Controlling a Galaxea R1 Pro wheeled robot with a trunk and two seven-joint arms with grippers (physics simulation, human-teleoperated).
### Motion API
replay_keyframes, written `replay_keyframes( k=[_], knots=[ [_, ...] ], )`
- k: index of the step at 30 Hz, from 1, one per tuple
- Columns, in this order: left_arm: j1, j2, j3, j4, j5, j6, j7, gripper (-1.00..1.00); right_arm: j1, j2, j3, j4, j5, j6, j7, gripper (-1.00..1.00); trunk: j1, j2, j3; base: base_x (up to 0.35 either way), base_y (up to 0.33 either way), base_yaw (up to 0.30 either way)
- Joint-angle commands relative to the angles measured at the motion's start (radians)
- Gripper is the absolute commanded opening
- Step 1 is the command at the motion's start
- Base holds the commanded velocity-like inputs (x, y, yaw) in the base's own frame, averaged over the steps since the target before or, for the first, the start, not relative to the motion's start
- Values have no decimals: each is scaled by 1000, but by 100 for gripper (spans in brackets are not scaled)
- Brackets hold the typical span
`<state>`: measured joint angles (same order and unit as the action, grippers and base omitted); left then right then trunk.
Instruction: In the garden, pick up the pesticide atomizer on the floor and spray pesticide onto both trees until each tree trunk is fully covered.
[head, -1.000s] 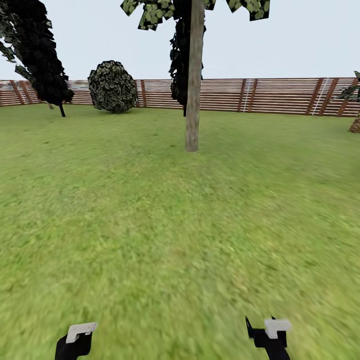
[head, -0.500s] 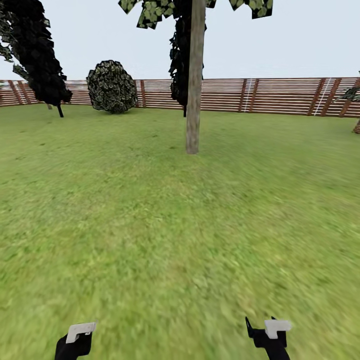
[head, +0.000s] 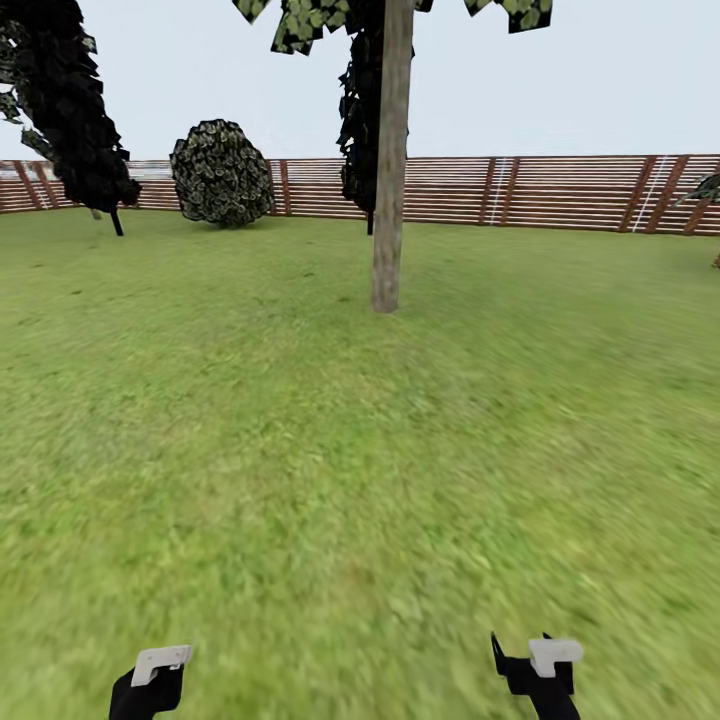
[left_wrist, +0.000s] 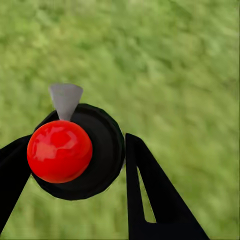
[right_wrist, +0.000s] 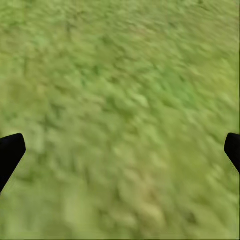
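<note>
The pesticide atomizer (left_wrist: 75, 150), a black round body with a red ball top and a grey nozzle, sits between the black fingers of my left gripper (left_wrist: 78, 137), which is shut on it. In the head view my left gripper (head: 150, 682) and right gripper (head: 530, 668) hang low at the bottom edge over grass. The right gripper (right_wrist: 122, 145) is open, with nothing but lawn between its fingertips. One tree trunk (head: 390, 180), pale grey-brown and bare, stands straight ahead across the lawn, its blocky leaves (head: 300, 22) at the top edge.
A brown slat fence (head: 560, 190) closes the far side of the green lawn (head: 360, 450). A near-black conifer-like tree (head: 75, 110) stands far left, a round bush (head: 222, 172) beside it, and another dark tree (head: 358, 130) behind the trunk.
The whole head view has crept forward: the trunk's base sits slightly lower and nearer, and the side trees have slid outward. Both grippers hold the same place in the picture.
</note>
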<state>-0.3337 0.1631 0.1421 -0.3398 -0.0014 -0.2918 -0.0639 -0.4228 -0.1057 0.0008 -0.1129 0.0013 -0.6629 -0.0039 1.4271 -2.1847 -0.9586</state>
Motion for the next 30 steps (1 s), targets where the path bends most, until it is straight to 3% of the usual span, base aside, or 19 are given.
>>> replay_keyframes(
  k=[1, 30],
  knots=[
    [-1, -1, 7, 1, 0, -3, -7, -100, -1, 0, 0, 1, 0, -3, 0, 100, 0, 0, -1, 339, 0, 0],
    [-1, -2, 7, 1, 0, -3, -7, -100, -1, 0, 1, 1, 0, -3, -1, 100, 0, 0, -1, 339, 0, 0]
  ],
)
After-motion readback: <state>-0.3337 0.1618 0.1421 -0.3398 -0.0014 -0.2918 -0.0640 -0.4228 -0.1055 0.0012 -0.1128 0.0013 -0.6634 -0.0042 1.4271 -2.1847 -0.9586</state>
